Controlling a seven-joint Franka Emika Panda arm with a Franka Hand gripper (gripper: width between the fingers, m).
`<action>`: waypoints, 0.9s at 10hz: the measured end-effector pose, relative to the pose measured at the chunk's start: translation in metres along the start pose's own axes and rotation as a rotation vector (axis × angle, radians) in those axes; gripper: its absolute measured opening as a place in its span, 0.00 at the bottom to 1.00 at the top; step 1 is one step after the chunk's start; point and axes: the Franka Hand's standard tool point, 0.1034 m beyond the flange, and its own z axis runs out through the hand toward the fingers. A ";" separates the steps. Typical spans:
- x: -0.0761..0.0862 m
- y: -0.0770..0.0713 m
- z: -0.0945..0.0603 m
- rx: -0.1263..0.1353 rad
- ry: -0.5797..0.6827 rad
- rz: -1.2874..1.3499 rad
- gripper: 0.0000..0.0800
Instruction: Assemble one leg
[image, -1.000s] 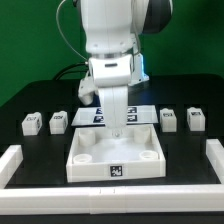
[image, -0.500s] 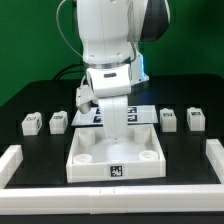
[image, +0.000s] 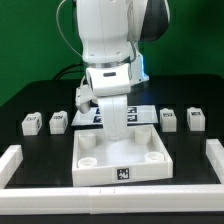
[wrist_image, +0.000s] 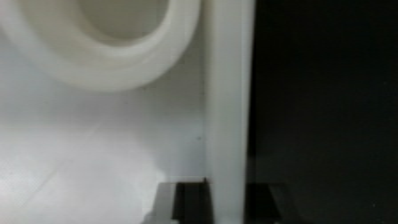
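Four legs, small white tagged blocks, lie on the black table in the exterior view: two at the left (image: 32, 122) (image: 59, 121) and two at the right (image: 168, 118) (image: 194, 118). The large white square tray piece (image: 100, 170) with round corner sockets lies in front of them. My gripper (image: 118, 128) reaches straight down onto the tray's far rim. In the wrist view the fingers (wrist_image: 192, 205) stand on either side of the thin white rim (wrist_image: 228, 110), beside a round socket (wrist_image: 98, 45). The gripper (wrist_image: 240, 188) is shut on that rim. No leg is held.
The marker board (image: 143, 113) lies behind the tray, partly hidden by the arm. White L-shaped rails stand at the table's front left (image: 12, 160) and front right (image: 213, 155). Cables hang behind the arm.
The tray has slid a little toward the exterior view's right and front, with the gripper holding its far rim. The four legs have not moved.
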 end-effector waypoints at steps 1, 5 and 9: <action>0.000 0.000 0.000 0.000 0.000 0.000 0.08; 0.022 0.025 -0.001 -0.022 0.011 0.046 0.08; 0.081 0.066 -0.011 -0.032 0.036 0.108 0.08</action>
